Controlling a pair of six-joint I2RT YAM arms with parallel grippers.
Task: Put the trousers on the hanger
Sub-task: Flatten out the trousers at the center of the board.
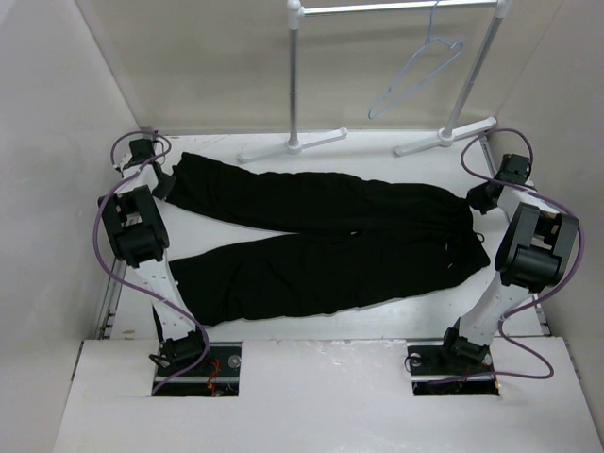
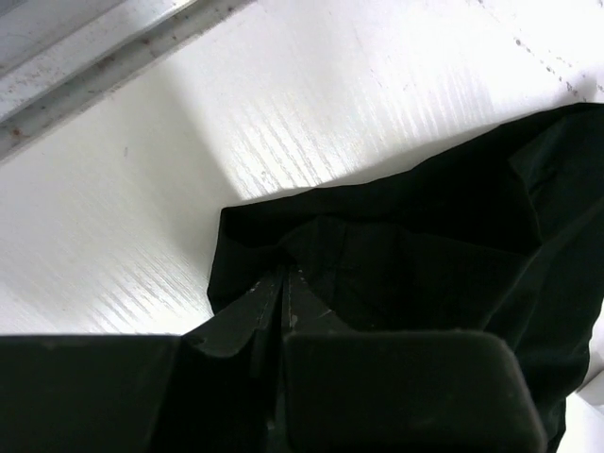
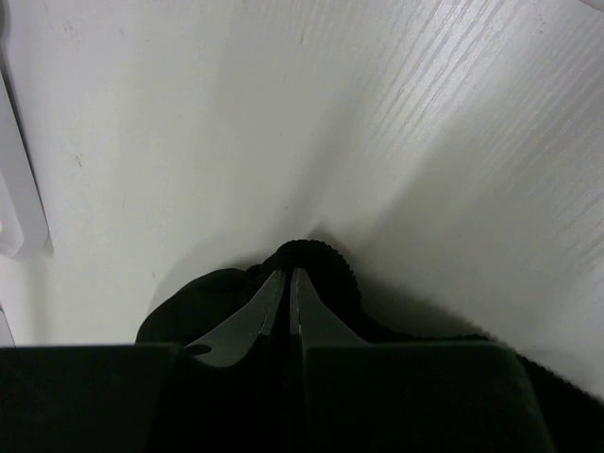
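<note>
The black trousers [image 1: 321,236] lie spread flat on the white table, legs pointing left, waist at the right. My left gripper [image 1: 162,184] is shut on the far leg's cuff [image 2: 396,245]; its fingers [image 2: 283,293] pinch the hem. My right gripper [image 1: 479,196] is shut on the waistband's far corner [image 3: 316,255], where the ribbed edge bunches over the closed fingers [image 3: 264,307]. The pale blue-lavender hanger [image 1: 415,75] hangs by its hook from the white rail at the back right, apart from both grippers.
The white rail stand [image 1: 295,85] has two poles and feet [image 1: 293,144] on the table's far side. White walls close in at left, right and back. A metal rail [image 2: 94,66] runs along the table's left edge.
</note>
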